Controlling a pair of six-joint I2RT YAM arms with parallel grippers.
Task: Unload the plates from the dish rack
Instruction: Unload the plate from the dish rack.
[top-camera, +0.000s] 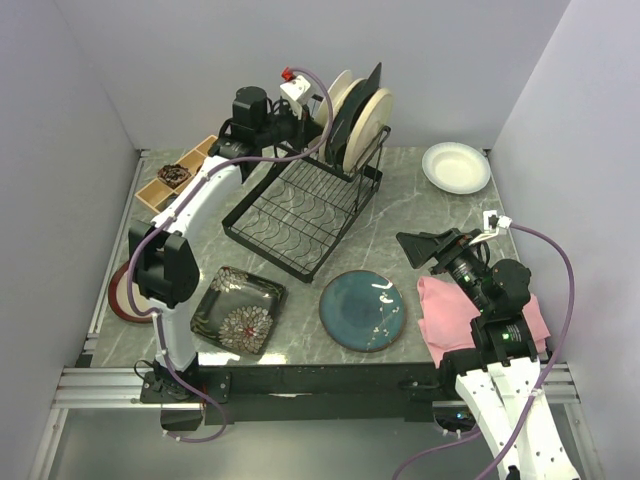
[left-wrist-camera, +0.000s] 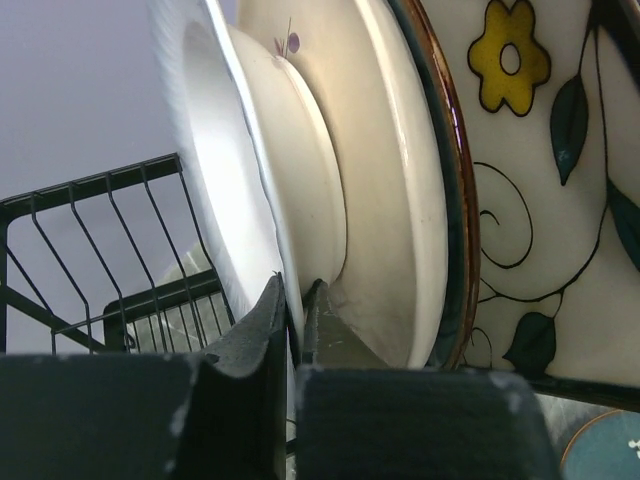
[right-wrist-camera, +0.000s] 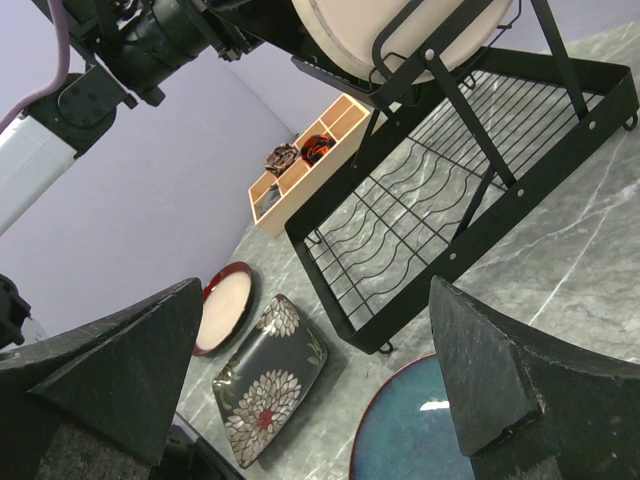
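The left claw is pinched on the rim of a white round plate. This is the leftmost of the plates standing on edge in the slotted upper frame of the black wire dish rack, at the far middle of the grey marbled counter. Packed close to its right are a cream round plate, a brown-rimmed plate and a cream square plate painted with a yellow flower and dark leaves. Flat on the counter lie a teal round plate at the near middle, a black square plate with white flowers at the near left, and a pale deep plate at the far right. The right claw is spread wide, gripping nothing, over the near right beside a pink cloth.
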